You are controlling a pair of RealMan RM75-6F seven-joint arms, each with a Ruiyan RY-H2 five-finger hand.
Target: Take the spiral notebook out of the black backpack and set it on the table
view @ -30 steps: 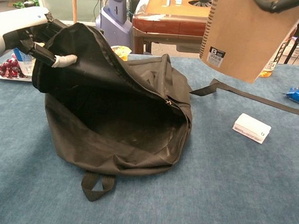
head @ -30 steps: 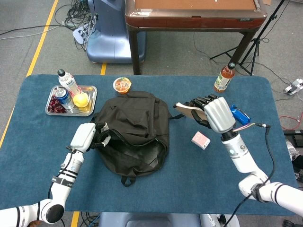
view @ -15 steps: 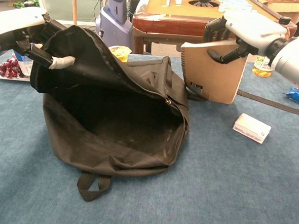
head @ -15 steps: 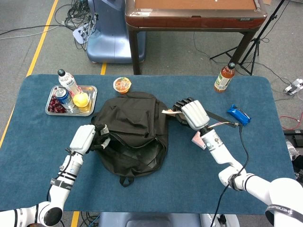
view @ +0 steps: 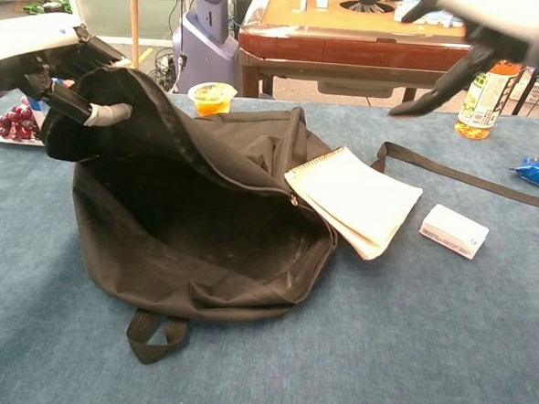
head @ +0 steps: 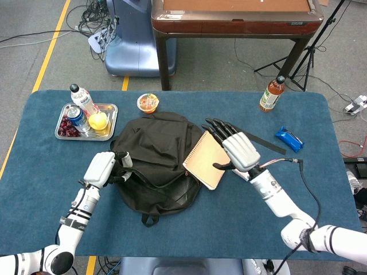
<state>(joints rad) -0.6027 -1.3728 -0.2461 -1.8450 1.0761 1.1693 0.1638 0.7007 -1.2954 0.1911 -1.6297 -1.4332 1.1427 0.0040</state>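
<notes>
The black backpack [head: 157, 163] is limp, matte cloth, its zipped mouth gaping wide on the blue felt-like worktop [head: 46, 166]. The spiral notebook [head: 207, 158], a tan rectangle with wire binding, lies tilted with its left part resting on the bag's right edge. The right hand [head: 236, 148] hovers above it, fingers spread, holding nothing. The left hand [head: 102, 168] grips the bag's raised rim at left.

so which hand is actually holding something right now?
The left hand: it grips the upper rim of the black backpack, holding the opening up. The right hand hovers with fingers spread above the spiral notebook, holding nothing.
</notes>
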